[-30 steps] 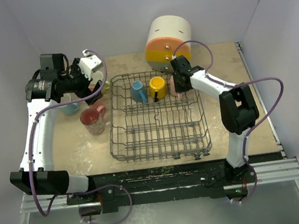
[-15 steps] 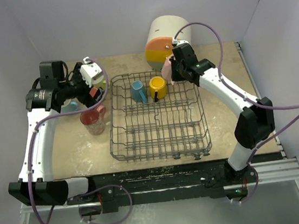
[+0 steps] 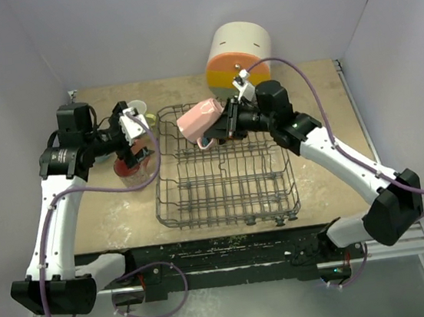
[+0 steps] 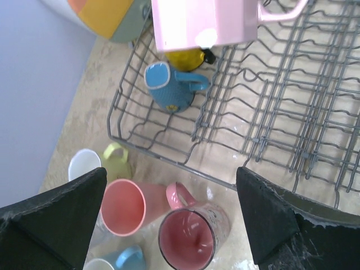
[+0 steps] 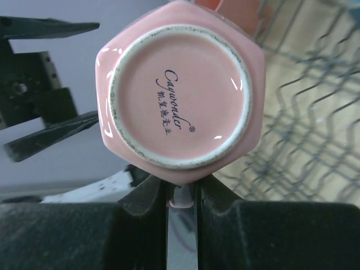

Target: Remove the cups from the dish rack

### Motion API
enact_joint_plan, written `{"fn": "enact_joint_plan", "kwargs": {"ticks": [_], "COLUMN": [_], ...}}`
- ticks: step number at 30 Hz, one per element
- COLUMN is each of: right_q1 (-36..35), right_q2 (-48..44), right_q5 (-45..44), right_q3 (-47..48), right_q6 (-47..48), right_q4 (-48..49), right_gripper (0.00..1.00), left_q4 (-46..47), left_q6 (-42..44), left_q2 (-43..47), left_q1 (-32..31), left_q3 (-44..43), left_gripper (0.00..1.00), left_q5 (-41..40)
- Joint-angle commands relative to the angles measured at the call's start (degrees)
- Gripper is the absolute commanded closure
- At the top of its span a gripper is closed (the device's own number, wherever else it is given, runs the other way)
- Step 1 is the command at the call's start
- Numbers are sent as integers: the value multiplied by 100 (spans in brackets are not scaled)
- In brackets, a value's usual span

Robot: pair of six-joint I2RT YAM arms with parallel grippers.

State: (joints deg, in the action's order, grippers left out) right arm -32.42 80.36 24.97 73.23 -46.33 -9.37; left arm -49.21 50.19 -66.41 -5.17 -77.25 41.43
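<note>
— What has the right gripper (image 5: 181,194) got?
— Its two fingers are pinched nearly together on the handle of a pink mug (image 5: 179,90); the mug lies on its side in the air; its base, with a printed mark, faces the wrist camera, and its mouth points toward the left arm.
— Where is that against the dish rack (image 3: 223,184)?
— Above the rack's far left part, clear of the wires; below it, in the far row, a blue mug (image 4: 169,90) leans among the wires; a yellow mug (image 4: 188,58) sits just beside that one, half hidden by the pink mug.
— And the left gripper (image 3: 129,130)?
— Spread wide, nothing between its fingers; it hangs over the table (image 3: 110,210) just left of the rack, above a huddle of cups.
— Which cups?
— A dark pink mug (image 4: 191,236) nearest the rack, upright, mouth up; a salmon mug (image 4: 125,207) just beside it; a lime mug (image 4: 117,160) with a white inside (image 4: 84,164) farther back; a second blue mug (image 4: 126,260) at the edge of the wrist view, only partly seen.
— Anything further out?
— A cream, orange and green cylinder (image 3: 239,51) stands beyond the rack's far side.
</note>
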Motion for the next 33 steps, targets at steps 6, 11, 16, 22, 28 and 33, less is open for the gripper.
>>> {"fn": "enact_joint_plan", "kwargs": {"ticks": [6, 11, 16, 22, 28, 33], "right_q1": [-104, -458, -803, -1105, -1474, -1590], "right_q2": [-502, -192, 135, 358, 630, 810], "right_q5": [2147, 2099, 2062, 1888, 1676, 1470], "right_q3": [-1654, -1839, -1603, -1359, -1094, -1010], "right_q6": [-3814, -4742, -5060, -5325, -5670, -5948], "right_q4": [5363, 6468, 6903, 7262, 7870, 8202], "right_gripper": [100, 100, 100, 100, 100, 97], "left_q4": [473, 602, 749, 1109, 1076, 1054], "left_q6": [146, -275, -710, -1195, -1238, -1233], "left_q2": [498, 544, 577, 695, 673, 684], "left_q1": [16, 20, 16, 15, 16, 16], "left_q3": [38, -114, -291, -329, -265, -238], "left_gripper": [3, 4, 11, 29, 47, 76], "left_q5": [1394, 1598, 1704, 1874, 1938, 1945]}}
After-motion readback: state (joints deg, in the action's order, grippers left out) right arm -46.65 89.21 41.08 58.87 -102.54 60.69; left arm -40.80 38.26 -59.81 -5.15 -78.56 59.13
